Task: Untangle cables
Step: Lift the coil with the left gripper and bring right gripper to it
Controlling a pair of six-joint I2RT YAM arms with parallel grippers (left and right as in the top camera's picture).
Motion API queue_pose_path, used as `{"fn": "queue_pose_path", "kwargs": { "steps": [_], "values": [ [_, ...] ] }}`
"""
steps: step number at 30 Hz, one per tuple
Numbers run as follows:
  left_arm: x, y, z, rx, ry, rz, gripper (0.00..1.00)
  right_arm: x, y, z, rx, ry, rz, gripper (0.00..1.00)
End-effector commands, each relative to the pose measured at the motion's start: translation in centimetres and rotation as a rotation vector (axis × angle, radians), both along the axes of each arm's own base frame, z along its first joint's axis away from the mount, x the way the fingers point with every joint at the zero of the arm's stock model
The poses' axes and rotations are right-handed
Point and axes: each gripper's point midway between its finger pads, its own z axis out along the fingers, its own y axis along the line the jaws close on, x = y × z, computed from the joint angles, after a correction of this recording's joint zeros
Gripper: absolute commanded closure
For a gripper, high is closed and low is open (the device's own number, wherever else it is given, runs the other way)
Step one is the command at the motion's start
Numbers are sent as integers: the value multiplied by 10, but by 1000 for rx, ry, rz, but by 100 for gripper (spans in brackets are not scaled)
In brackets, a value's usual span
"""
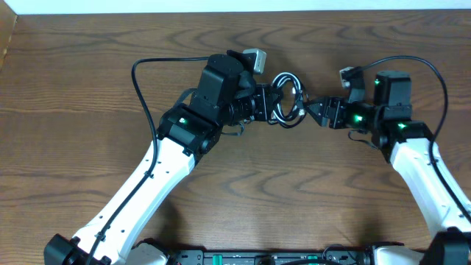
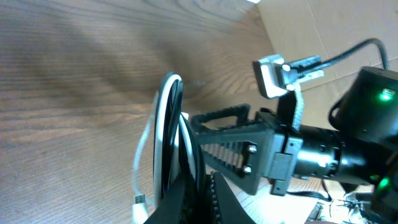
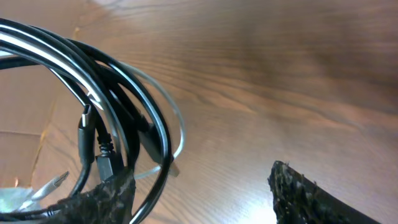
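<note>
The cables (image 1: 287,97), one black and one white, form a small upright coil between my two grippers at the table's middle back. My left gripper (image 1: 266,104) is shut on the coil's left side. In the left wrist view, black strands (image 2: 181,124) run down between its fingers (image 2: 208,199), and the white loop (image 2: 163,130) with its plug (image 2: 140,200) passes just left of them. My right gripper (image 1: 313,110) stands open at the coil's right side. In the right wrist view the black loops (image 3: 134,93), a black plug (image 3: 102,163) and the thin white strand (image 3: 177,127) lie over its left fingertip (image 3: 112,190). The right fingertip (image 3: 292,180) is well clear.
Thick black arm cables (image 1: 434,73) arc off the left arm (image 1: 140,81) and the right arm. Wrist cameras jut out near the coil (image 1: 254,59) (image 1: 349,73). The wooden table (image 1: 88,110) ends at a pale far edge (image 1: 235,6).
</note>
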Motion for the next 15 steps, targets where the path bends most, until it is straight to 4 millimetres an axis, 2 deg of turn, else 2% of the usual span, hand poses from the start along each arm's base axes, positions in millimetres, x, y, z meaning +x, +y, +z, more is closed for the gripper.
{"fn": "queue_pose_path", "kwargs": {
  "steps": [1, 7, 12, 13, 14, 15],
  "values": [
    [-3, -2, 9, -24, -5, -13, 92, -6, 24, 6, 89, 6, 85, 34],
    [-3, -2, 9, -24, -4, -13, 93, -8, 41, 12, 101, -22, 125, 34],
    [-3, -2, 9, -33, 9, -4, 92, -9, 45, 11, 91, -27, 131, 34],
    [-3, -2, 9, -34, 11, -2, 92, -8, 46, 10, 81, -28, 125, 38],
    [-3, -2, 9, -37, 17, 1, 93, -7, 45, 9, 71, -29, 118, 56],
    [-3, -2, 9, -40, 22, 4, 92, -5, 44, 7, 55, -30, 105, 79]
  ]
}}
